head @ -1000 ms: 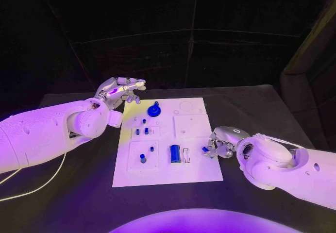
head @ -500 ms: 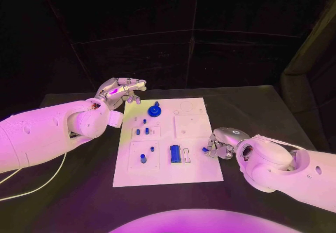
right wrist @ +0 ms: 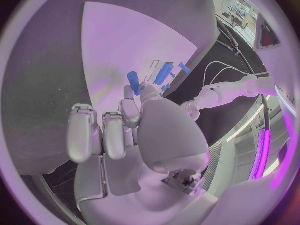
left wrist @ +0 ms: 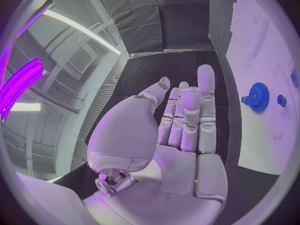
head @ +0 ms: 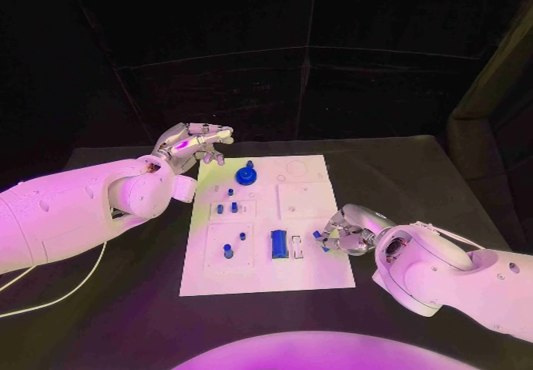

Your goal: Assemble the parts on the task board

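Pinching one blue peg (right wrist: 133, 81), right hand (head: 346, 231) hovers; left hand (head: 191, 142) spread, empty.

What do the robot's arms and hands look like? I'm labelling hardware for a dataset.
Both arms are bulky, smooth white shells with rounded joints. The left hand and right hand are silver metal with segmented fingers and pale pads. A thin white cable trails on the table by the left arm.

White task board (head: 309, 196) on a black table (head: 411, 166), blue parts (head: 278, 243), silver hands.
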{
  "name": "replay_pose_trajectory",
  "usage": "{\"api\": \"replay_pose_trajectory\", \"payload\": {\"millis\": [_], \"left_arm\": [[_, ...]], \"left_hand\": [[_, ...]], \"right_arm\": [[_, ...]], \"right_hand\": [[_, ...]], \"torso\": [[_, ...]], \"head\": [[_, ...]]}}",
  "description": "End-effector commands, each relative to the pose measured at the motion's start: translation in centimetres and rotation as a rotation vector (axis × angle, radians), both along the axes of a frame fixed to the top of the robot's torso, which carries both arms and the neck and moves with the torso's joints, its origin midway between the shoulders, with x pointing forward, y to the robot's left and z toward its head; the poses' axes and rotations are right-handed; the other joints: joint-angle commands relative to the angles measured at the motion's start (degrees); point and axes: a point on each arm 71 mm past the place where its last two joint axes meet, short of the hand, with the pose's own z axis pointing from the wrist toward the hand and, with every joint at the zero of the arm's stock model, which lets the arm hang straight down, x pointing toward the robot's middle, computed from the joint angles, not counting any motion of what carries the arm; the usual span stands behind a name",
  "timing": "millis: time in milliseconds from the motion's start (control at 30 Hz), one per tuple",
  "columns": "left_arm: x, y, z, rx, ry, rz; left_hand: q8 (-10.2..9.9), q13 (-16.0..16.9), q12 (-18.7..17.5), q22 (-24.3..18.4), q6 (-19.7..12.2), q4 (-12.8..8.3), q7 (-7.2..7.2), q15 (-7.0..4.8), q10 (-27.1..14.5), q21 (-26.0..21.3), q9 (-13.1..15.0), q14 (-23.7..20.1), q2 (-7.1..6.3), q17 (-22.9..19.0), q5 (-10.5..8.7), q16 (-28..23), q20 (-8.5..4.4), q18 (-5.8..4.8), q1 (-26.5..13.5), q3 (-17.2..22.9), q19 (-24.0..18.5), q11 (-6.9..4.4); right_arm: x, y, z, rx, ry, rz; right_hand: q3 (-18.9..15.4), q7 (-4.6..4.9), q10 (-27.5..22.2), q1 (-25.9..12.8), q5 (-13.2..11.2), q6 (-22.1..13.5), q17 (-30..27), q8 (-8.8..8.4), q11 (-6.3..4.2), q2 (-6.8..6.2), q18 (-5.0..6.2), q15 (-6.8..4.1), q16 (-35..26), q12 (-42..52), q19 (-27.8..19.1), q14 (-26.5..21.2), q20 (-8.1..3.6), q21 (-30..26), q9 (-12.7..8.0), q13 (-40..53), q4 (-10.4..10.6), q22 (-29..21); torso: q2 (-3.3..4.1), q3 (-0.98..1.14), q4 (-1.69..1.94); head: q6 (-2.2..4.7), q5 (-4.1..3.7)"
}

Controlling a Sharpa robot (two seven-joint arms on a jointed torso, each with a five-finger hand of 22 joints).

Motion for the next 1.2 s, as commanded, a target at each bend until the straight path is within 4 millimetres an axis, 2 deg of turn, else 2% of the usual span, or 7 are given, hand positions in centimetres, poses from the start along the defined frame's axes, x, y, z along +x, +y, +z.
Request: {"api": "replay_pose_trajectory", "payload": {"millis": [33, 233, 400, 633, 767, 1200], "left_arm": [[-0.1, -0.2, 0.1, -0.01, -0.003, -0.011], [-0.1, -0.3, 0.2, -0.011, -0.003, -0.013], [-0.1, -0.4, 0.2, -0.012, -0.003, -0.017], [-0.1, -0.5, 0.2, -0.012, -0.002, -0.018], [-0.1, -0.5, 0.2, -0.012, -0.001, -0.02], [-0.2, -0.5, 0.2, -0.013, 0.001, -0.022]], "left_hand": [[-0.06, 0.05, 0.33, -0.09, -0.42, -0.29, -0.14, -0.02, -0.33, -0.38, -0.01, -0.43, 0.16, -0.01, 0.12, -0.16, 0.1, 0.76, 0.55, 0.04, 0.41, -0.07], [-0.06, 0.05, 0.33, -0.09, -0.42, -0.29, -0.14, -0.02, -0.33, -0.38, -0.01, -0.43, 0.16, -0.01, 0.12, -0.16, 0.1, 0.76, 0.55, 0.04, 0.41, -0.07], [-0.06, 0.05, 0.33, -0.09, -0.42, -0.29, -0.14, -0.02, -0.33, -0.38, -0.01, -0.43, 0.16, -0.01, 0.12, -0.16, 0.1, 0.76, 0.55, 0.04, 0.41, -0.07], [-0.07, 0.04, 0.34, -0.11, -0.45, -0.34, -0.13, -0.02, -0.38, -0.41, -0.02, -0.45, 0.14, -0.07, 0.12, -0.17, 0.1, 0.76, 0.61, 0.02, 0.42, -0.06], [-0.07, 0.04, 0.34, -0.11, -0.46, -0.36, -0.13, -0.02, -0.4, -0.41, -0.02, -0.45, 0.13, -0.08, 0.12, -0.17, 0.1, 0.76, 0.63, 0.02, 0.43, -0.06], [-0.09, 0.03, 0.34, -0.12, -0.51, -0.38, -0.11, -0.01, -0.46, -0.43, -0.03, -0.48, 0.12, -0.16, 0.12, -0.2, 0.11, 0.76, 0.66, 0.01, 0.43, -0.05]], "right_arm": [[0.0, 0.2, 0.2, 0.097, 0.0, -0.047], [0.2, 0.8, -0.3, 0.111, 0.046, -0.052], [0.4, 1.7, -0.7, 0.104, 0.087, -0.044], [0.7, 2.6, -1.2, 0.09, 0.116, -0.036], [0.9, 2.9, -1.5, 0.077, 0.127, -0.031], [1.0, 3.6, -1.8, 0.054, 0.143, -0.011]], "right_hand": [[0.66, -0.51, 1.11, -0.2, 0.96, 0.97, 5.93, 0.02, -0.58, -1.24, -0.63, -0.25, 0.37, 0.1, 0.66, 4.03, -0.19, 0.26, 0.28, 0.07, 0.17, 1.21], [1.18, -0.65, 1.42, -0.58, 1.63, 1.43, 6.45, 0.12, -0.65, -1.86, -0.74, -0.3, 0.68, 0.63, 0.9, 4.14, -0.22, 0.56, 0.48, 0.51, 0.33, 1.78], [1.42, -0.8, 1.57, -1.08, 1.78, 1.89, 6.59, 0.25, -0.76, -2.28, -0.75, -0.37, 0.77, 0.82, 0.93, 4.17, -0.27, 0.61, 0.67, 0.69, 0.57, 1.85], [1.49, -0.84, 1.65, -1.19, 1.8, 2.01, 6.67, 0.29, -0.8, -2.38, -0.77, -0.4, 0.82, 0.97, 0.97, 4.18, -0.29, 0.66, 0.72, 0.8, 0.62, 1.95], [1.52, -0.86, 1.65, -1.19, 1.81, 2.03, 6.65, 0.29, -0.81, -2.38, -0.77, -0.41, 0.81, 0.97, 0.98, 4.18, -0.29, 0.67, 0.73, 0.81, 0.62, 1.96], [1.72, -0.95, 1.7, -1.38, 1.83, 2.26, 6.7, 0.36, -0.87, -2.42, -0.78, -0.46, 0.84, 1.01, 1.01, 4.19, -0.33, 0.71, 0.83, 0.86, 0.73, 2.04]], "torso": [[-0.02, -0.08, 0.04], [0.02, -0.11, 0.04], [0.08, -0.11, 0.21], [0.02, -0.05, -0.07], [0.01, -0.03, 0.05], [0.04, 0.01, -0.08]], "head": [[-0.06, 0.0], [-0.06, 0.06], [-0.19, 0.29], [-0.31, 0.55], [-0.43, 0.53], [-0.36, 0.89]]}}
